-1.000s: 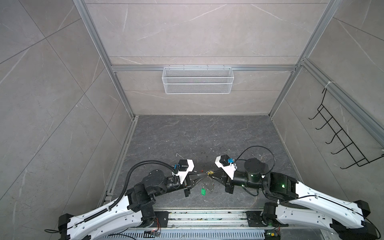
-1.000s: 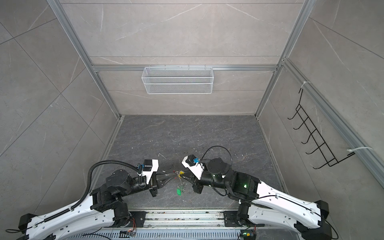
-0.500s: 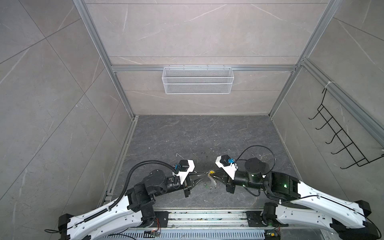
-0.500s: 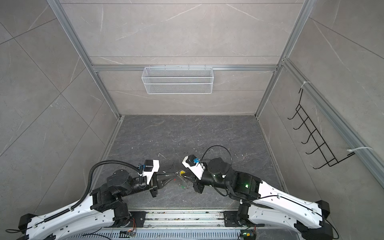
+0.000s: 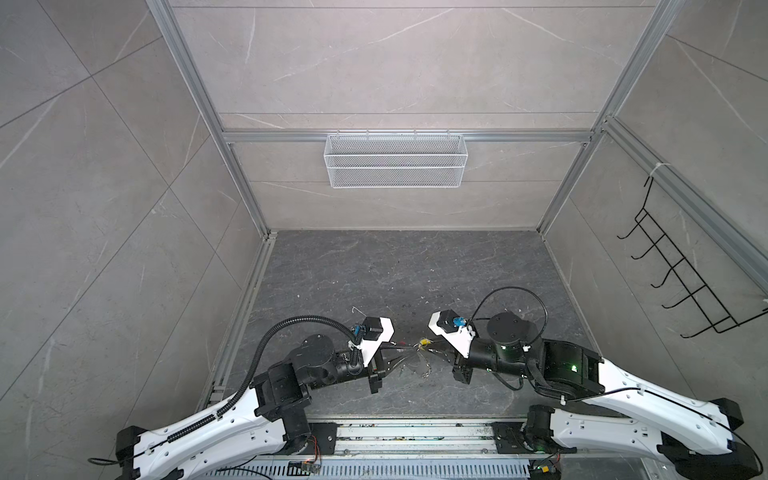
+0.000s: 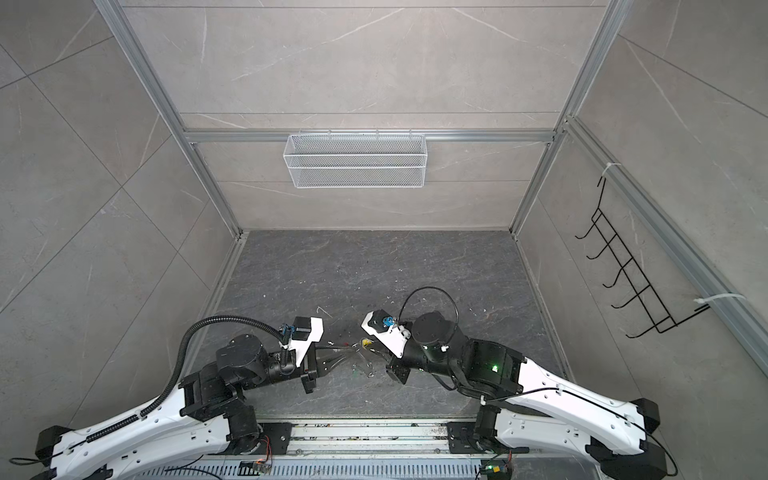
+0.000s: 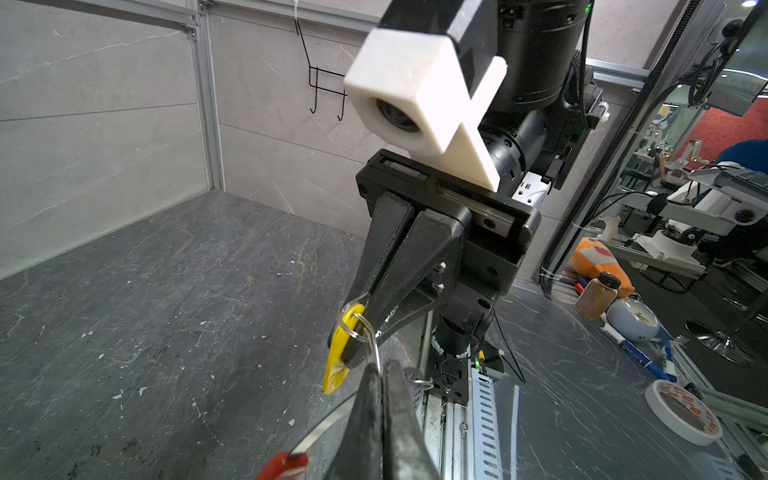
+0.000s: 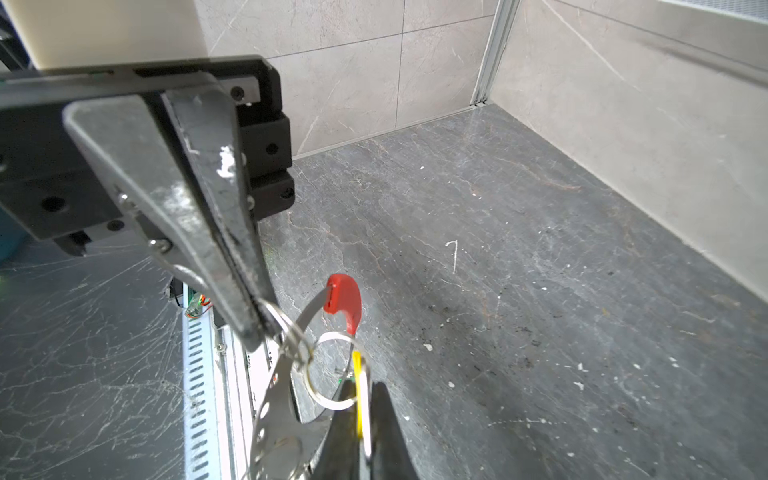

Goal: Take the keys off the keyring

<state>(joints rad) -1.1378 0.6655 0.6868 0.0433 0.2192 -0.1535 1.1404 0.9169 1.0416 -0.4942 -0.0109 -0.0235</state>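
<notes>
Above the middle of the desk's [image 5: 374, 270] near edge, the two arms hold the bunch in the air between them. The right gripper [image 8: 363, 395] has its jaws pressed on the yellow key [image 7: 338, 357], pinching the tag by its thin edge. The left gripper [image 7: 382, 372] is clamped, as far as I can tell, on a split ring [image 8: 291, 328] that hangs on the keyring [image 8: 313, 307] just beside its red sleeve [image 8: 343, 299].

Both holds look slight. A straight pull would likely just tighten the linked rings rather than thread the key off. The slick tag or the thin wire could then slip free and drop the whole bunch at the desk's near edge.

Counted: two grippers, one keyring, one red sleeve, one yellow key and at least two split rings. I cannot make out the green key. Farther off are one mesh basket [image 5: 395, 166] on the back wall and one hook rack [image 5: 683, 261] on the right wall.
</notes>
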